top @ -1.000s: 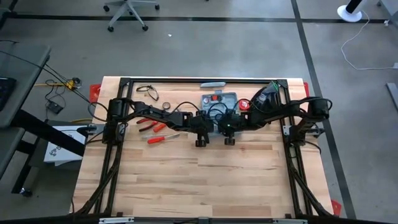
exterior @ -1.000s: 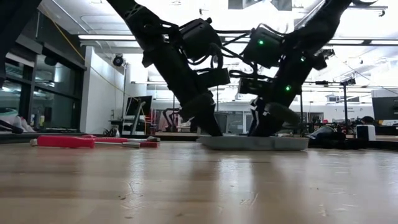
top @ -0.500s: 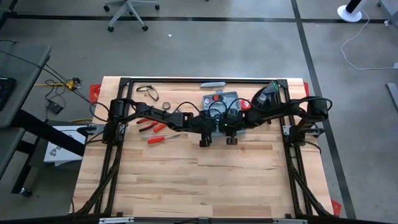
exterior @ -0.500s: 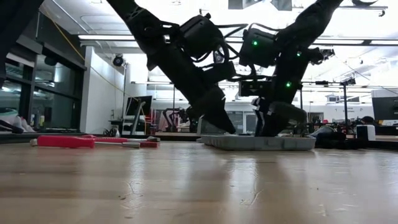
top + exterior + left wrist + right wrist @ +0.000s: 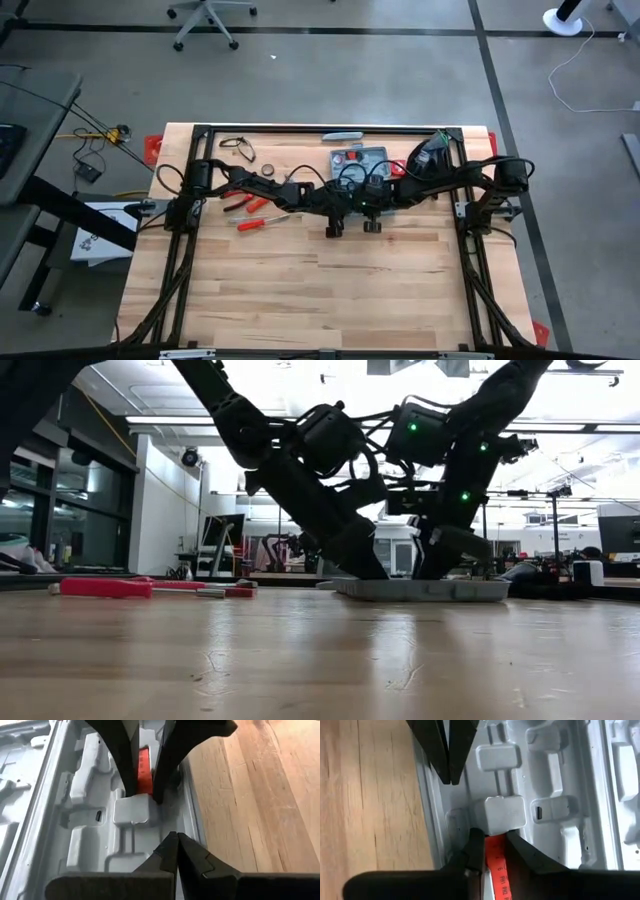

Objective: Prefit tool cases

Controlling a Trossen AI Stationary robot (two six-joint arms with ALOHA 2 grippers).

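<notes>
The tool case [image 5: 357,165] lies open near the middle of the bench's [image 5: 300,290] far edge, its pale moulded inside facing up, with both arms reaching into it from either side. The right claw [image 5: 490,851] is closed on a flat red strip printed with sizes and holds its tip against a moulded block at the near wall of the case; the left claw [image 5: 177,845] hovers just above the same block with its fingers pressed together and nothing between them. The chief risk, as I judge it, is a misfit: if the red strip comes down slightly askew to its recess it will ride up on the ribs instead of seating, and a hard push could skid the light case along the bench or lever it up on one edge. The two claws sit very close over one small spot, so a clash of fingers is also possible. Red-handled tools [image 5: 250,207] lie loose on the bench toward the left edge, well apart from the case and not yet fitted
</notes>
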